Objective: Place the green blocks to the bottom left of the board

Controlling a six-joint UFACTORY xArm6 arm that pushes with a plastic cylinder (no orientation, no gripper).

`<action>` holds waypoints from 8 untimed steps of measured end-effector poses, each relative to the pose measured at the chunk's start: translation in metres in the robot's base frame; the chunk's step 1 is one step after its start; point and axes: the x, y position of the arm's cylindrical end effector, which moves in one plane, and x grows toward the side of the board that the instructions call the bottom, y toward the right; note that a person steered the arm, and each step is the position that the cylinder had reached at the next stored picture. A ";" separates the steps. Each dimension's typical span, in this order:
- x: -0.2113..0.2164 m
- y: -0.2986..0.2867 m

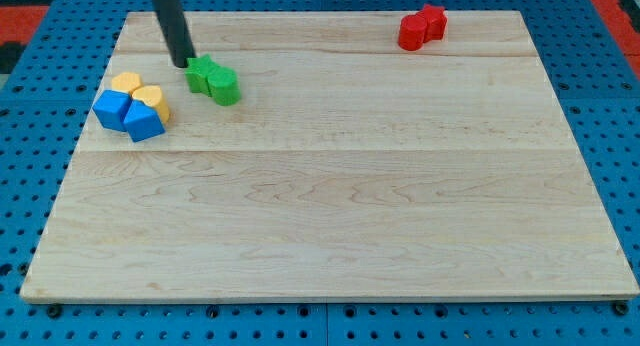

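Two green blocks sit side by side in the board's upper left: a star-like green block (202, 74) and a round green block (226, 86) touching it on the right. My dark rod comes down from the view's top, and my tip (183, 64) rests just to the upper left of the star-like green block, touching or almost touching it. The wooden board (330, 216) fills most of the view.
Two yellow blocks (139, 91) and two blue blocks (128, 114) cluster at the board's left edge, below and left of my tip. Two red blocks (422, 28) sit together near the top right. A blue pegboard surface surrounds the board.
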 end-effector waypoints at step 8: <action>0.162 -0.012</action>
